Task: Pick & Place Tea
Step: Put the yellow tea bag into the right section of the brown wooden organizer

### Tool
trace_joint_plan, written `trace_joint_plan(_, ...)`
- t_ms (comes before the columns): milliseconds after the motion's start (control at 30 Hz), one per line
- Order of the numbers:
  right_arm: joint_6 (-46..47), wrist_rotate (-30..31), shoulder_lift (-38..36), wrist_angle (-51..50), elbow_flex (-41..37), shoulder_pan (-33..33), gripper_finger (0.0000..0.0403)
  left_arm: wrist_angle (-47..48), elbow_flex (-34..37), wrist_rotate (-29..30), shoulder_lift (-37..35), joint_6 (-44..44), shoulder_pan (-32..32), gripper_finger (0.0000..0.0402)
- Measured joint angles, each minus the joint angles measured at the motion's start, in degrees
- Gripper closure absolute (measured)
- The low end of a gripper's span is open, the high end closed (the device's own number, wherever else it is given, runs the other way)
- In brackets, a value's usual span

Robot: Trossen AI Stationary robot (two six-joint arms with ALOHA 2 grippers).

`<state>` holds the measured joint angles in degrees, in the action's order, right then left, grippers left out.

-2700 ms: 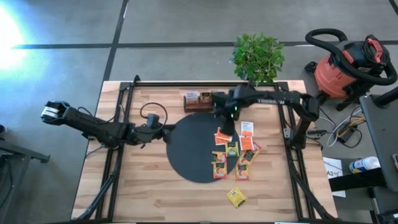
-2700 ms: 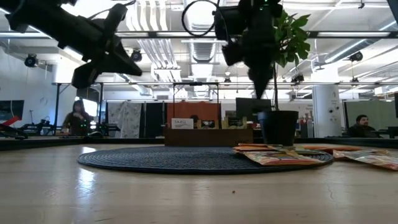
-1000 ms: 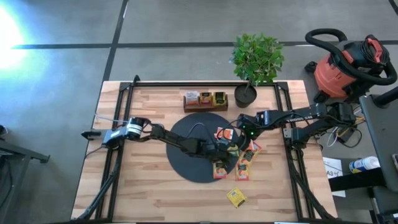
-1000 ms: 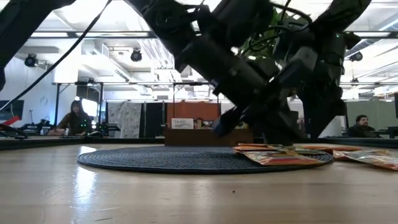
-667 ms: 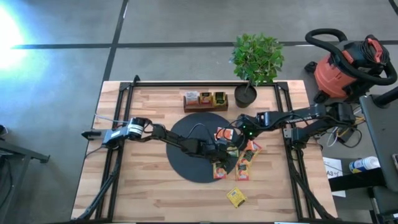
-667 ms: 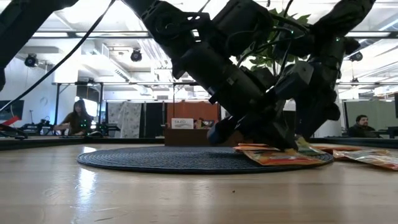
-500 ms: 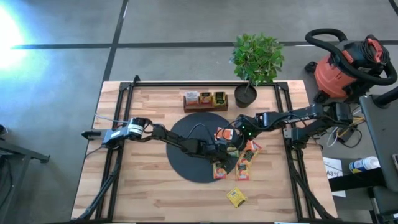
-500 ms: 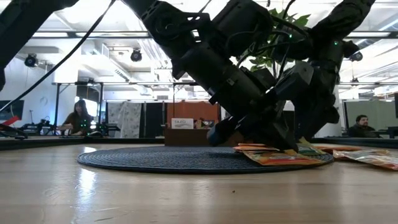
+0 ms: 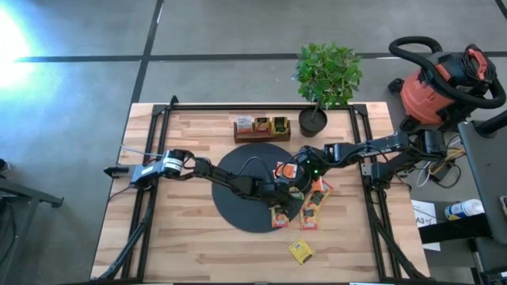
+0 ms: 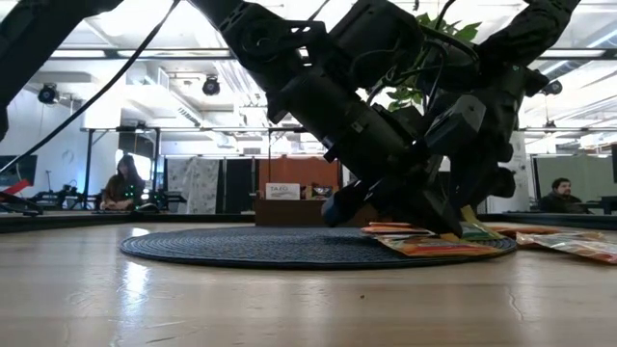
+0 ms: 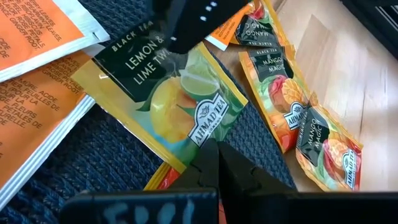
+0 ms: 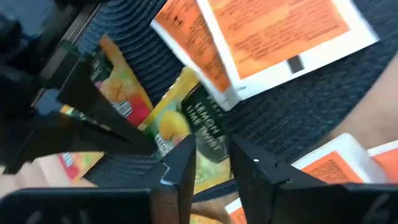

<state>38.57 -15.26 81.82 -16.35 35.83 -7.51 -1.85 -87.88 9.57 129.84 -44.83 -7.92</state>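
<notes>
Several tea sachets lie on the right part of the round black mat (image 9: 238,198) and on the wood beside it. A yellow lemon-and-lime sachet (image 11: 180,106) lies tilted among them on the mat. My left gripper (image 11: 214,155) reaches in from the table's left, shut, with its tips at that sachet's yellow edge. My right gripper (image 12: 210,155) comes from the right and points steeply down over the sachet's dark printed end (image 12: 208,134). Its fingers stand a narrow gap apart. In the high view both grippers meet at this sachet (image 9: 295,188). My left gripper sets its shut fingertips on the lemon sachet's yellow edge (image 11: 200,144), slanting down from the table's left. The sachet lies on the mat under them. My right gripper has its fingertips (image 11: 186,25) over the sachet's dark end, coming from above. I cannot tell whether they touch it.
Orange-and-white sachets (image 11: 37,93) and mango sachets (image 11: 311,130) crowd around the lemon one. One more sachet (image 9: 300,250) lies near the front edge. A small wooden box (image 9: 260,127) and a potted plant (image 9: 326,75) stand at the table's far edge.
My right gripper has come down over the lemon sachet and shifted slightly toward the left gripper.
</notes>
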Motion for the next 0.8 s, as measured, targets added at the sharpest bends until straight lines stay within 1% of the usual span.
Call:
trace_joint_plan(67,-1.14,-1.07,0.00,0.01,0.00,0.00,0.0322,0.05,0.02,0.02,0.00,0.04,0.00,0.0401)
trace_joint_plan(267,-2.97,-0.97,0.00,-0.19,0.00,0.00,0.0366,0.07,0.02,0.50,0.04,0.06,0.00,0.0401)
trace_joint_plan(367,-2.82,1.57,0.00,-0.75,0.00,0.00,0.0380,0.07,0.04,0.61,0.04,0.06,0.00,0.0401)
trace_joint_plan(433,-2.89,2.88,0.00,-1.19,0.00,0.00,0.0381,0.11,0.07,1.00,0.07,0.06,0.00,0.0401)
trace_joint_plan(533,-3.51,3.09,0.19,-1.26,0.00,0.00,0.0372,0.13,0.07,1.10,0.07,0.04,0.02,0.0401)
trace_joint_plan(700,-5.29,1.06,1.62,-1.25,0.02,-0.04,0.0351,0.13,0.11,1.24,0.09,0.01,0.00,0.0401)
trace_joint_plan(800,-5.80,0.42,3.04,-1.28,0.02,-0.04,0.0355,0.15,0.13,1.45,0.09,-0.03,0.00,0.0401)
